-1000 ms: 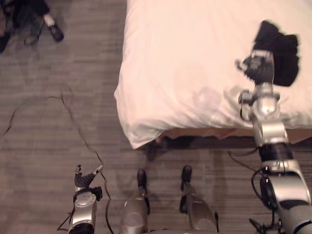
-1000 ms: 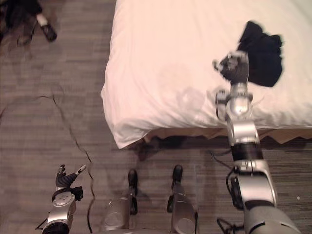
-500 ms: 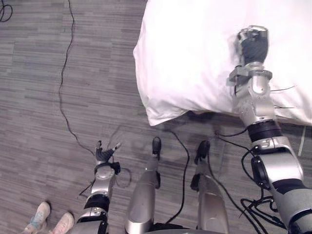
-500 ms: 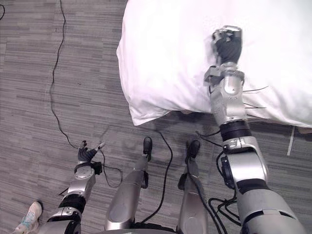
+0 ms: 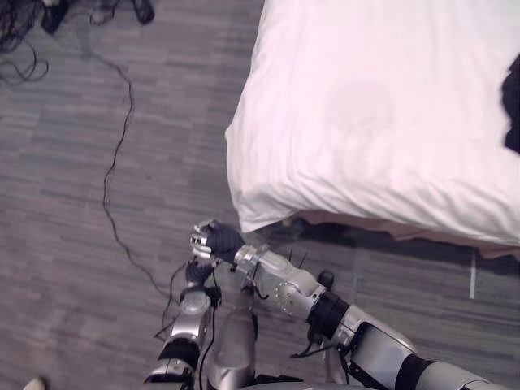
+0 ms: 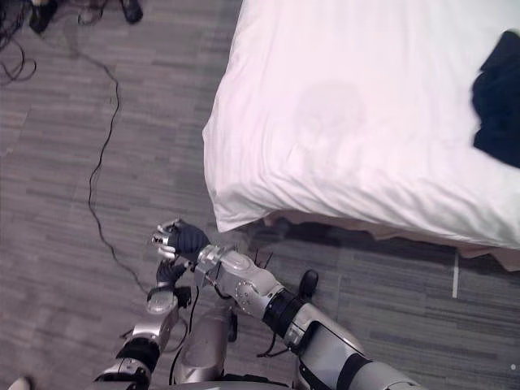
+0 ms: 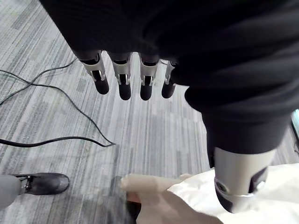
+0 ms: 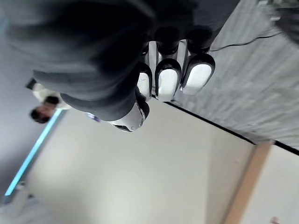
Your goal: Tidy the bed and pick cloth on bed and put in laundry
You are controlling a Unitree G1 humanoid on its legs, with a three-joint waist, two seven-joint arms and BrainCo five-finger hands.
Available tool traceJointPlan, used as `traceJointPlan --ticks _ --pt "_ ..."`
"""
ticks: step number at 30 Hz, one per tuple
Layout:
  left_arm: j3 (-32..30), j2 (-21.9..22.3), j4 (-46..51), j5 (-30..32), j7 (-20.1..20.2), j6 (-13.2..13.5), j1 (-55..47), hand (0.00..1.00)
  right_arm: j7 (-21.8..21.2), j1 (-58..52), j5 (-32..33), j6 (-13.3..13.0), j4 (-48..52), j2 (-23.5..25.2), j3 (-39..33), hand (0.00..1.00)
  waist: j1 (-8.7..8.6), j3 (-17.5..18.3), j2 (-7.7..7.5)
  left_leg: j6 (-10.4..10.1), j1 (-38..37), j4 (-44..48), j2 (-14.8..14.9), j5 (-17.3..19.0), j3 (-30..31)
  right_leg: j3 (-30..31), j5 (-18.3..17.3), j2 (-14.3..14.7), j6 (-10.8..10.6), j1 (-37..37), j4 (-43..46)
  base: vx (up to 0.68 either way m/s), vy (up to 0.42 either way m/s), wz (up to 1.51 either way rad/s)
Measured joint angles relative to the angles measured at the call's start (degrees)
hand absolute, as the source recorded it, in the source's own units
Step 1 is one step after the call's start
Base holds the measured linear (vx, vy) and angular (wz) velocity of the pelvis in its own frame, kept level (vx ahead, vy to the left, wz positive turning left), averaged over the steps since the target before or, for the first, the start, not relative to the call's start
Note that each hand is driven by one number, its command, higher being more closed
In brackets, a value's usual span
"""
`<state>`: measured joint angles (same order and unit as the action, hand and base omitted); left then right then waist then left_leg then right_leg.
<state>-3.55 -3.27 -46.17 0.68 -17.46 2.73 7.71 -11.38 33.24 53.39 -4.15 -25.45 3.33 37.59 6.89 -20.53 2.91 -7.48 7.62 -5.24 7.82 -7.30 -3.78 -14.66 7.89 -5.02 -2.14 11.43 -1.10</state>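
So your right hand (image 5: 215, 240) is back off the bed (image 5: 366, 122), curled up empty at 7 o'clock by your loose-fingered left hand (image 5: 197, 270), while the black cloth (image 6: 497, 97) lies on the bed at 2 o'clock, so you'll probably need another reach.

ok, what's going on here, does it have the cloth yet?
Not yet, neither hand holds anything. The dark cloth lies on the bed, off to the robot's right. The right hand is crossed over to the robot's left, fingers curled and empty, over the floor by the bed's corner, close beside the open left hand.
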Motion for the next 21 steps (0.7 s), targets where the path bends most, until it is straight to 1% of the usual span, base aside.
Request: traceJointPlan --ticks 1,2,4,5,7,8,9,10,11,12,14,16,17,19,21 --pt "0.5 0.0 -0.2 0.0 0.0 0.0 -0.3 0.0 0.0 0.0 0.0 -0.5 1.1 -0.3 -2.0 1.0 -0.01 0.2 -0.12 0.0 -0.4 0.0 0.0 0.1 -0.4 0.4 0.1 0.1 0.0 -0.3 -0.1 0.03 0.01 -0.29" --pt "1.3 -0.1 -0.7 0.0 0.0 0.0 -0.6 0.0 0.3 0.1 0.0 -2.1 3.3 -1.0 -5.8 1.0 -0.07 0.9 -0.25 0.0 -0.5 0.0 0.0 0.1 -1.0 0.9 0.3 0.1 0.0 0.0 -0.2 0.0 0.01 -0.23" --pt "1.7 -0.1 -1.3 0.0 0.0 0.0 -0.9 0.0 1.2 0.7 0.1 -4.6 6.5 -2.1 -12.3 1.0 -0.76 1.0 -0.24 0.0 -0.1 0.0 0.1 0.1 -1.8 1.8 0.7 0.2 0.0 1.0 0.0 -0.02 0.012 -0.26" --pt "1.7 -0.3 -1.4 0.0 0.0 0.0 -0.9 0.0 1.8 1.5 0.1 -6.3 7.0 -2.7 -15.3 1.0 -1.46 1.0 -0.22 -0.1 0.7 0.0 0.1 0.1 -2.4 2.5 0.9 0.3 0.1 2.2 0.3 -0.03 0.009 -0.27" --pt "1.7 -0.5 -1.5 0.0 -0.1 0.0 -0.7 0.0 3.2 2.8 0.6 -7.6 7.0 -4.2 -19.5 1.0 -1.81 0.9 -0.07 -0.2 2.6 0.2 0.1 -0.1 -3.6 3.8 1.6 0.3 0.5 5.2 1.1 -0.04 0.002 -0.31" --pt "1.7 -0.4 -1.5 0.0 -0.1 0.0 -0.3 0.0 4.2 3.0 0.7 -8.6 7.0 -5.4 -21.9 1.0 -2.01 0.7 0.33 -0.2 3.8 0.3 0.1 -0.3 -4.0 4.2 2.0 0.3 0.4 6.6 1.1 -0.03 -0.002 -0.23" --pt "1.7 -0.4 -1.5 0.0 -0.1 0.1 -0.1 0.0 5.0 3.1 0.7 -9.0 7.0 -6.0 -22.8 1.0 -2.19 0.4 0.69 -0.3 4.3 0.5 0.1 -0.4 -3.9 4.2 2.1 0.3 0.4 7.0 1.1 -0.04 0.006 -0.03" --pt "1.7 -0.4 -1.5 0.0 -0.1 0.3 0.4 0.0 5.8 3.5 0.7 -9.2 7.0 -7.1 -24.7 1.0 -2.8 -0.7 1.57 -0.3 5.3 1.1 0.1 -0.4 -3.6 3.9 2.3 0.3 0.6 7.6 1.2 -0.06 0.019 0.05" --pt "1.7 -0.4 -1.4 0.0 -0.1 0.4 0.8 0.0 6.6 4.4 0.6 -9.4 7.0 -8.3 -26.0 1.0 -2.91 -1.4 2.46 -0.1 6.8 1.9 0.1 -0.5 -3.5 3.9 2.7 0.3 1.1 8.9 1.4 -0.08 0.019 0.06" --pt "1.9 -0.4 -1.4 0.0 -0.1 0.4 1.1 0.0 6.8 5.2 0.6 -9.4 6.8 -9.1 -26.6 1.0 -2.92 -1.7 3.0 -0.1 7.9 2.3 0.2 -0.5 -3.5 3.9 2.8 0.3 1.1 9.8 1.5 -0.1 0.004 0.01" --pt "2.9 -0.5 -1.5 0.0 -0.1 0.5 2.8 0.0 7.7 10.0 0.4 -9.8 4.3 -12.5 -28.7 1.0 -2.62 -2.7 4.94 -0.3 12.9 3.5 0.2 -0.6 -3.3 4.1 3.2 0.3 0.9 14.6 2.1 -0.11 -0.016 0.02" --pt "3.8 -0.5 -1.6 -0.1 -0.1 0.5 4.2 0.0 9.0 13.8 -0.2 -10.0 -0.8 -15.7 -30.2 1.0 -2.39 -3.2 5.92 -0.3 15.5 3.5 0.2 -1.2 -3.3 4.2 3.4 0.3 0.7 17.5 2.6 -0.09 -0.014 -0.01" --pt "4.2 -0.1 -1.5 -0.1 -0.1 0.6 5.2 0.0 9.3 15.2 -0.6 -10.3 -3.1 -17.9 -31.6 1.0 -1.43 -3.5 6.51 -0.1 16.9 3.5 0.2 -1.6 -3.3 4.3 3.3 0.3 0.8 19.4 3.6 -0.08 -0.01 -0.04" --pt "4.1 -0.1 -1.5 -0.1 -0.1 0.9 6.0 0.0 9.3 17.0 -3.4 -10.7 -2.8 -19.9 -32.6 1.0 -1.25 -3.6 6.63 0.0 18.3 3.9 0.2 -1.7 -3.6 4.7 2.6 0.1 1.2 22.0 5.8 -0.07 0.001 -0.02" --pt "4.0 0.5 0.1 -0.1 -0.1 0.9 6.0 0.0 11.5 16.8 -7.3 -10.4 -3.1 -21.9 -35.8 1.0 -1.23 -3.7 6.59 0.0 18.3 4.7 0.3 -1.6 -3.6 4.7 0.3 -0.7 1.2 23.0 9.8 -0.05 0.009 0.14"
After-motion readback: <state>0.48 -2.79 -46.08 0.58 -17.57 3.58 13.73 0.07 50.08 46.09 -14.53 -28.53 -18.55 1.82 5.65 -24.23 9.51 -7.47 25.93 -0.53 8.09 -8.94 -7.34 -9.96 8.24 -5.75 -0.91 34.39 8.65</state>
